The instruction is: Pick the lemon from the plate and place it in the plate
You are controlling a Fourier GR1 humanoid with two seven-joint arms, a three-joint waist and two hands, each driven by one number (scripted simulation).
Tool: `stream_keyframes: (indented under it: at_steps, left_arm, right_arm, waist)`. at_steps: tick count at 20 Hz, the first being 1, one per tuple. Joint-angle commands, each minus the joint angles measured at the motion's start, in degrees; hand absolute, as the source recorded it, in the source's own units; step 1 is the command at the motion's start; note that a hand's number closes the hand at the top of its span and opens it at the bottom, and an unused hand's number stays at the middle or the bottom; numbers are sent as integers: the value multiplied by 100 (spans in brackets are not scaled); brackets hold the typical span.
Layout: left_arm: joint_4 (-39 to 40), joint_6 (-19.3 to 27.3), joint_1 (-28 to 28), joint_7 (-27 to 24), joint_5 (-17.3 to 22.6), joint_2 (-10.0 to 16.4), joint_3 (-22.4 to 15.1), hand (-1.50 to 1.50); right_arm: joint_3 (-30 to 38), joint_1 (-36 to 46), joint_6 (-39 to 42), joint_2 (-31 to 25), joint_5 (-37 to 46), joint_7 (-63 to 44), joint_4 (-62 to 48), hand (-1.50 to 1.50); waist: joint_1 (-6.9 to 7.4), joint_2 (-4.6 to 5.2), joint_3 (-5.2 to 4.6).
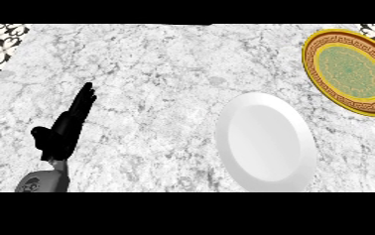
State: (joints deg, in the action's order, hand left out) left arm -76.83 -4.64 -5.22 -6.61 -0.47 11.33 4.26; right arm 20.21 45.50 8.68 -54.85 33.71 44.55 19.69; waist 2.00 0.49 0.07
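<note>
Your left hand (67, 127) sits low at left, near edge of marble counter (161, 75). Fingers straight, pointing far, thumb out to left, holding nothing. White plate (265, 140) near, right of centre, well apart from hand. Gold-rimmed green plate (344, 69) far right, cut by frame edge, close beyond white plate, not touching. Lemon's place: you cannot tell from this view.

A counter (154, 75) of grey-veined white marble is seen; a black-and-white patterned surface (10, 36) is glimpsed at its upper left corner.
</note>
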Motion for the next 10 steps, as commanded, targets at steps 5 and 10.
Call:
stream_keyframes:
  at_steps: [5,10]
  left_arm:
    - [107,36,-30,9,-32,-8,77,0]
    - [-216,-15,123,36,-21,-67,-35,0]
  right_arm:
    - [-276,428,-673,972,296,-398,-301,150]
    - [276,862,-681,1174,-200,-1309,-797,-150]
  waist:
    - [-23,2,1]
    - [75,23,7]
